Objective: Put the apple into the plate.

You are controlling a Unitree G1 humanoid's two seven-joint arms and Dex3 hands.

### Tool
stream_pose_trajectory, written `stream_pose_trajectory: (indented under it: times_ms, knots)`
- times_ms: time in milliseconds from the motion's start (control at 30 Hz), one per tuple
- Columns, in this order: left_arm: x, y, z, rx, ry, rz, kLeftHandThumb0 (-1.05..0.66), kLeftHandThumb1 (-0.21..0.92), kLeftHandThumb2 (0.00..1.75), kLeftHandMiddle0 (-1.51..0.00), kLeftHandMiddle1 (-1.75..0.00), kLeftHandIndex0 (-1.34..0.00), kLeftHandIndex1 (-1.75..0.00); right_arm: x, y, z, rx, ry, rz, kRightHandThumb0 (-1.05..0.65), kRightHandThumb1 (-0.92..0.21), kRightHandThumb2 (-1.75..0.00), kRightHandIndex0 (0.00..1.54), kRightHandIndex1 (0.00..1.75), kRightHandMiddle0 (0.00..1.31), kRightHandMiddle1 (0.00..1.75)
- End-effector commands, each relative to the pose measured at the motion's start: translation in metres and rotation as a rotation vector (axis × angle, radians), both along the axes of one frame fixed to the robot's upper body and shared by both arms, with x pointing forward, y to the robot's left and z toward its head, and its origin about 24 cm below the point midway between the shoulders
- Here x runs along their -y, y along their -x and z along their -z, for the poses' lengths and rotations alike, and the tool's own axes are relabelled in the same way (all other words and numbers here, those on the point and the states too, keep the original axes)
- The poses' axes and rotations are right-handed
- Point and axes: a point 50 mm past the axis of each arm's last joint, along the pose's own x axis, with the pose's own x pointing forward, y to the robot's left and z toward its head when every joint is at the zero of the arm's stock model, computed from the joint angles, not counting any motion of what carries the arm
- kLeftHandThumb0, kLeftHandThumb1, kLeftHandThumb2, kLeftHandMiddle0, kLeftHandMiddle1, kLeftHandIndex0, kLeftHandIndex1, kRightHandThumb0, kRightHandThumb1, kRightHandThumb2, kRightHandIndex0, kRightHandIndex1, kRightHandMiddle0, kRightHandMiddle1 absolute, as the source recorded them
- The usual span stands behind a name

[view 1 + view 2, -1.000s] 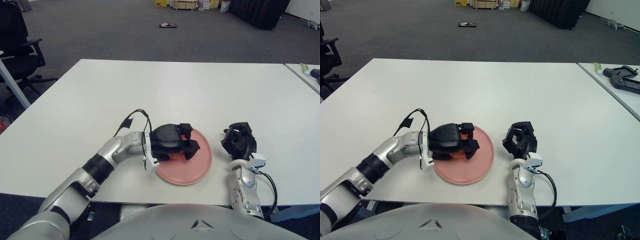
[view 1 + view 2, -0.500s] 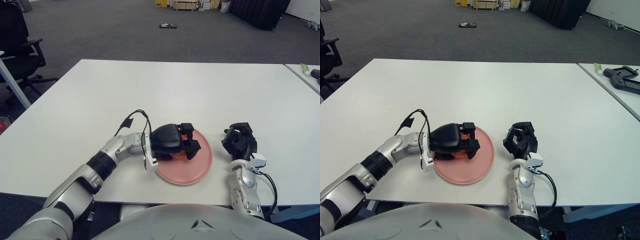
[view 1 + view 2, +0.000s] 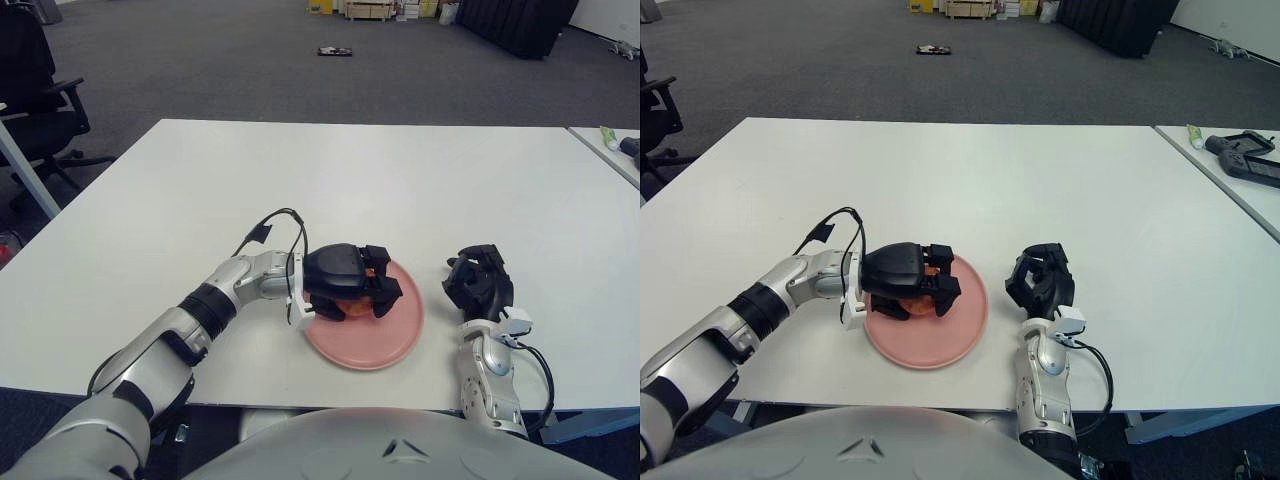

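Note:
A pink plate (image 3: 375, 335) lies on the white table near its front edge. My left hand (image 3: 345, 283) is over the plate's left part, its black fingers curled around a reddish-orange apple (image 3: 352, 306) that shows only in small patches under the palm and between the fingers. I cannot tell whether the apple touches the plate. The hand and apple also show in the right eye view (image 3: 905, 282). My right hand (image 3: 478, 281) rests on the table just right of the plate, fingers curled, holding nothing.
The white table (image 3: 380, 180) stretches far behind the plate. A second table at the right edge holds a black controller (image 3: 1243, 157) and a small green item (image 3: 1194, 132). An office chair (image 3: 35, 90) stands at the far left.
My left hand, still holding the apple, has shifted slightly up and back over the plate's left side, and the forearm has swung. The right hand has not moved.

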Motion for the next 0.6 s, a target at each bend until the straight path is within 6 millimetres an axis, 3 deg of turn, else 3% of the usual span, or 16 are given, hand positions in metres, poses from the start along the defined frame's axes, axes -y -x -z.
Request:
stream_pose_trajectory:
  times_ms: [0, 33, 67, 133, 233, 300, 400, 567]
  knots:
    - [-0.0033, 0.0078, 0.0152, -0.048, -0.079, 0.028, -0.79, 0.9, 0.99, -0.09, -1.44, -0.07, -1.71, -0.0101, 0.003, 0.0091, -0.044, -0.077, 0.023, -0.42, -0.51, -1.08, 1.09, 1.75, 0.46, 1.75]
    - [-0.0034, 0.0079, 0.0156, -0.049, -0.078, 0.03, -0.8, 0.9, 1.0, -0.07, -1.4, -0.06, -1.69, -0.0102, 0.0029, 0.009, -0.044, -0.083, 0.025, -0.42, -0.51, -1.08, 1.09, 1.75, 0.46, 1.75]
    - [-0.0035, 0.0079, 0.0157, -0.05, -0.077, 0.031, -0.84, 0.91, 1.0, -0.05, -1.18, -0.04, -1.41, -0.0103, 0.0029, 0.0089, -0.043, -0.087, 0.027, -0.42, -0.51, -1.08, 1.08, 1.75, 0.46, 1.75]
    - [-0.0037, 0.0068, 0.0142, -0.038, -0.083, 0.043, -0.89, 0.92, 1.01, -0.02, -0.85, -0.01, -1.04, -0.0108, 0.0025, 0.009, -0.041, -0.105, 0.044, -0.42, -0.52, -1.07, 1.08, 1.75, 0.46, 1.75]
    - [-0.0053, 0.0042, 0.0119, -0.03, -0.089, 0.044, -0.93, 0.92, 1.0, -0.01, -0.54, -0.01, -0.76, -0.0114, 0.0022, 0.0093, -0.039, -0.118, 0.06, -0.42, -0.52, -1.07, 1.07, 1.75, 0.46, 1.75]
    - [-0.0072, 0.0024, 0.0103, -0.037, -0.084, 0.027, -0.99, 0.92, 1.01, 0.0, -0.25, 0.0, -0.5, -0.0115, 0.0021, 0.0093, -0.039, -0.119, 0.067, -0.42, -0.51, -1.08, 1.07, 1.75, 0.46, 1.75]
    - [-0.0082, 0.0018, 0.0101, -0.053, -0.073, 0.008, -1.02, 0.92, 1.01, 0.0, -0.08, 0.0, -0.32, -0.0114, 0.0021, 0.0092, -0.037, -0.117, 0.069, -0.42, -0.5, -1.09, 1.07, 1.75, 0.47, 1.75]
    - [-0.0104, 0.0015, 0.0104, -0.089, -0.051, -0.032, -1.04, 0.92, 0.99, 0.0, -0.01, 0.0, -0.16, -0.0113, 0.002, 0.0094, -0.033, -0.118, 0.07, -0.42, -0.5, -1.1, 1.07, 1.75, 0.47, 1.75]
